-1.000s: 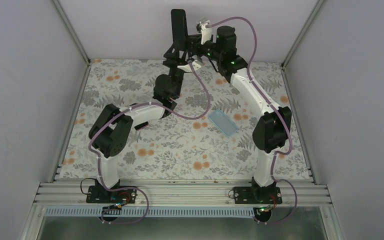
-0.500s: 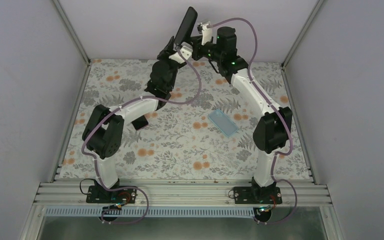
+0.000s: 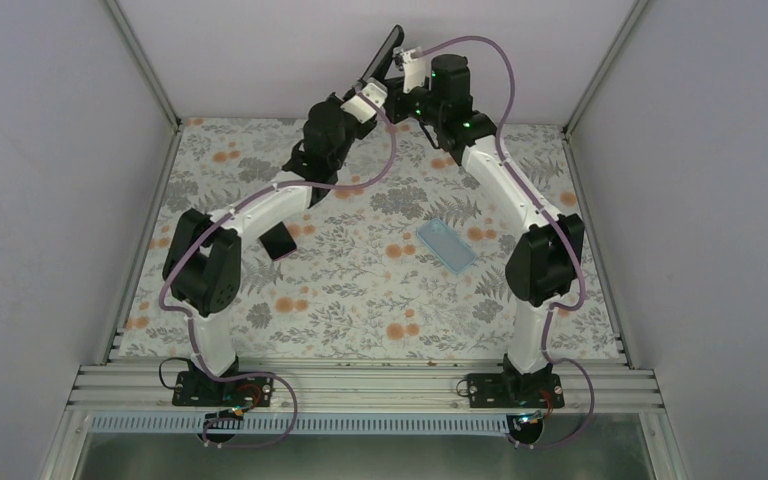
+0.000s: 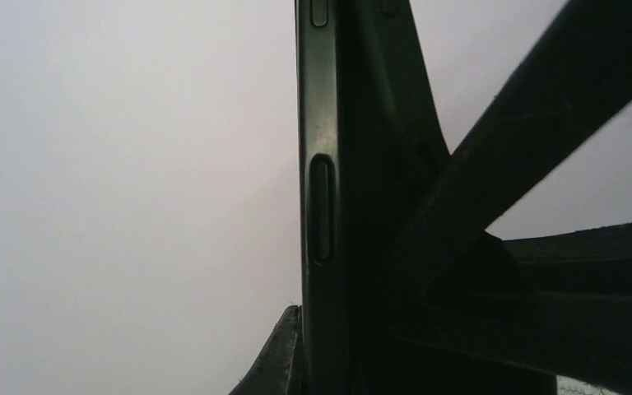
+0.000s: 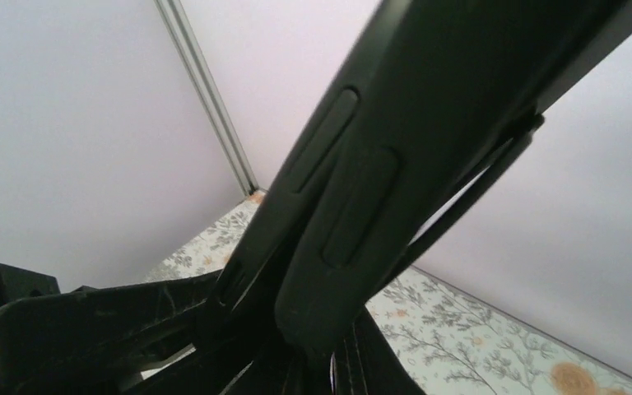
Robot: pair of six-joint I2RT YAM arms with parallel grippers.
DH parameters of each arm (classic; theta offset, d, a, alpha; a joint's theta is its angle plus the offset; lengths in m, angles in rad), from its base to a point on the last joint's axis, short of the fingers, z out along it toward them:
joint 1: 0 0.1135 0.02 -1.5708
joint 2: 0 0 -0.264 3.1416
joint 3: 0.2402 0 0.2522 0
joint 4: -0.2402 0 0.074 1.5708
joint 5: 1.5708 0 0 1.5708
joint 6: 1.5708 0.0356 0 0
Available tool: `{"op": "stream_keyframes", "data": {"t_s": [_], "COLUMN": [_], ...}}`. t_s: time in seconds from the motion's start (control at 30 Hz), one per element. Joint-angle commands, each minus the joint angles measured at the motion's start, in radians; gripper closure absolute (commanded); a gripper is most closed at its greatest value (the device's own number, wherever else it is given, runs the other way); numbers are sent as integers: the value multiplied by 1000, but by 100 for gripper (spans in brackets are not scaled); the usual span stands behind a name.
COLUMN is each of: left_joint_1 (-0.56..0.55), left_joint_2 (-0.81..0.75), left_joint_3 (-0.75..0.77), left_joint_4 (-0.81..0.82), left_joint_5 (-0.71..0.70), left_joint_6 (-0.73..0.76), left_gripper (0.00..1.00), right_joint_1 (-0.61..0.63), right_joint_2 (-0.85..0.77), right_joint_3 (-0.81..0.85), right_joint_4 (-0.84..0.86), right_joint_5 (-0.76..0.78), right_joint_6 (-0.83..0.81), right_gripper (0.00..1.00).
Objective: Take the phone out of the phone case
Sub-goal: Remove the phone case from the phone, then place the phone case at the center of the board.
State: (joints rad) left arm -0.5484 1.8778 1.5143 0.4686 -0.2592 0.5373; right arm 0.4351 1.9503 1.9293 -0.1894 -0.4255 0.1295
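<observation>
Black phone (image 3: 384, 55), in its case (image 5: 337, 206), hung tilted near the back wall. The left gripper (image 3: 369, 90) was clamped on it; the right gripper's (image 3: 401, 73) jaws were closed on it too. Judged best: peel one case corner slowly, left grip firm.

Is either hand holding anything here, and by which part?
The black phone, up in the air: the left hand and the right hand both grip its lower part, upper end free.

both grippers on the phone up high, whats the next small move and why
Probably ease the left gripper and right gripper slightly apart: a bare edge of the phone shows beside the case, so one side seems freed, the rest not yet.
</observation>
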Motion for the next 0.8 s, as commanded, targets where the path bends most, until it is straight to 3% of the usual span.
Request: {"op": "stream_keyframes", "data": {"t_s": [0.0,0.1,0.33,0.57,0.77], "left_joint_1": [103,110,171,269,272], "left_joint_2": [-70,-135,-348,-577,-775], "left_joint_3": [13,-47,-226,-382,-601], "left_joint_4": [96,84,-103,-312,-448], "left_joint_5": [-60,-28,83,229,135], "left_joint_6": [4,29,151,338,550], "left_gripper": [98,98,98,98,98], "right_joint_1": [68,14,-179,-346,-492], "right_joint_2": [-23,7,9,-231,-416], "right_joint_3": [46,97,108,-296,-561], "right_joint_4": [-261,-333,-603,-581,-825], "right_joint_5": [-107,37,174,352,126], "right_joint_6": [-185,-298,-486,-680,-837], "right_gripper": [97,97,97,97,97]}}
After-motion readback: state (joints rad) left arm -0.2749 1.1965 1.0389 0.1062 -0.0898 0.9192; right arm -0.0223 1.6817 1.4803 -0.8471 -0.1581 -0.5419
